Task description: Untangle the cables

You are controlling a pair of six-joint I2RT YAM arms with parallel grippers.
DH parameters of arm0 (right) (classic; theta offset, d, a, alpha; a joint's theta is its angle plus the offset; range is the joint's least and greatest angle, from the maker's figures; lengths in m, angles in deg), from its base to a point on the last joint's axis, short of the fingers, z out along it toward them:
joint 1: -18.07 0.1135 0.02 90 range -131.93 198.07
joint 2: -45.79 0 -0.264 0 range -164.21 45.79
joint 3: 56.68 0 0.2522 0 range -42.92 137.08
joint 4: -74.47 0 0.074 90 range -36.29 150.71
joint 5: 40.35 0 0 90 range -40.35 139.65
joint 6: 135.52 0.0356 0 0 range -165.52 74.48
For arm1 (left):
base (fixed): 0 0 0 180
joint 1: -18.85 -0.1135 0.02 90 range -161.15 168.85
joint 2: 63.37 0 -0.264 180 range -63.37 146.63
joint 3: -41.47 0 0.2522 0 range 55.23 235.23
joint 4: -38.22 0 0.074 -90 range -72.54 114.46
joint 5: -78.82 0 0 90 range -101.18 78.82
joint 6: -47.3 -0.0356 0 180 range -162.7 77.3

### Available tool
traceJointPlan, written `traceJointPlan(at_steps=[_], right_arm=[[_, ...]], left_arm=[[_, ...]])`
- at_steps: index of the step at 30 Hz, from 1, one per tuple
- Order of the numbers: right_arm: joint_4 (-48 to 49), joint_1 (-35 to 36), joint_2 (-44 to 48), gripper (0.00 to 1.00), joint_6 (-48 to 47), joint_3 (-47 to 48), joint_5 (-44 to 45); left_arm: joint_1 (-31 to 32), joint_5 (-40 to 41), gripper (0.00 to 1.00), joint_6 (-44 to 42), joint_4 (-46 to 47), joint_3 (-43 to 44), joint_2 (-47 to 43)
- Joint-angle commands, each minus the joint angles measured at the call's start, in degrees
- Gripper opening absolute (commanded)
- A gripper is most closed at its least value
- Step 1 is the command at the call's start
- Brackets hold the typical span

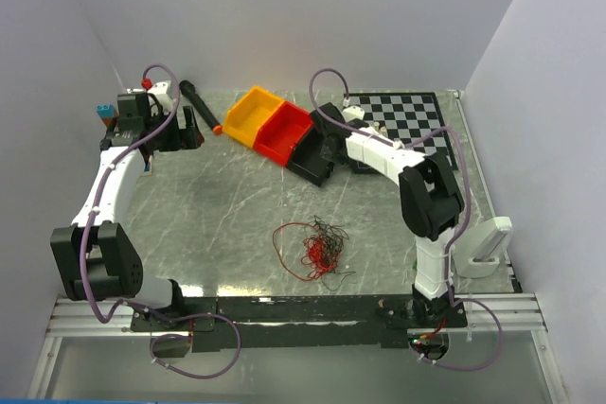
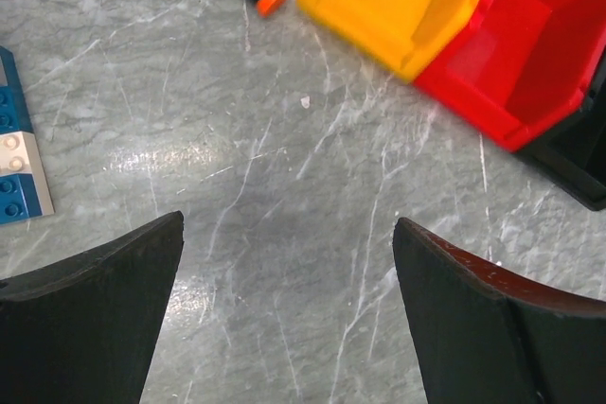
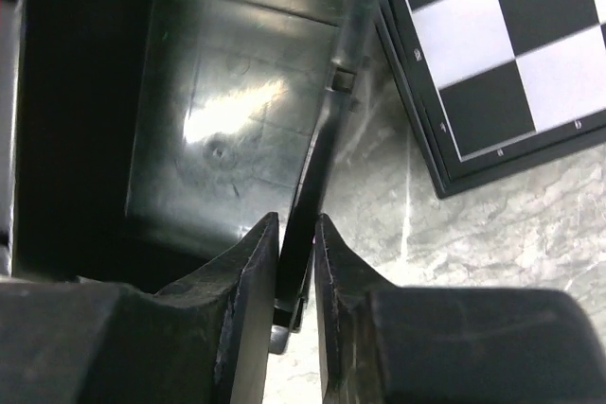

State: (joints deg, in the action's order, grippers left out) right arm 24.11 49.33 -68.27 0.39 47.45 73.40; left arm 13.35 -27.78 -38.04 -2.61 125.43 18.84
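**A:** Left gripper [image 2: 289, 243]?
**B:** Spread wide, nothing between its 2 fingers, over the table [image 2: 284, 139] at far left.
**A:** The cables [image 1: 317, 248]?
**B:** 1 tangle, near the front edge, well apart from either gripper.
**A:** Right gripper [image 3: 296, 234]?
**B:** Clamped on the black bin [image 3: 218, 120], gripping its side wall.

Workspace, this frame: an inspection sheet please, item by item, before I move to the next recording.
Surface: grey marbled table, some glare, no spill seen.
Job's things: cables, red, orange and dark, one tangle near the front edge, untouched by either hand.
Clutter: yellow bin, red bin, black bin, orange-capped marker, blue bricks, checkerboard, white device at right.
Hands: left hand open over bare table; right hand shut on the black bin's wall.
Cables: purple hoses run along both arms, looping below the front edge.
Surroundings: white walls on three sides; nothing else seen.
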Motion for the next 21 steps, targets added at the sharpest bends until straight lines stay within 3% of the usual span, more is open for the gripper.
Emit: traceJointPlan(at_steps=[1,10,21], right_arm=[[-0.94,3.09,5.07,0.21,-2.58,-7.82,0.51],[0.74,5.99,14.29,0.20,-1.70,-22.06,2.70],[1.80,8.55,20.28,0.23,-7.14,-28.49,5.08]], left_arm=[[0.05,1.66,0.97,-1.50,1.67,-1.37,-2.76],[0.05,1.40,0.97,-1.77,1.67,-1.82,-2.50],[1.45,-0.19,0.97,-3.96,0.62,-3.66,-4.96]])
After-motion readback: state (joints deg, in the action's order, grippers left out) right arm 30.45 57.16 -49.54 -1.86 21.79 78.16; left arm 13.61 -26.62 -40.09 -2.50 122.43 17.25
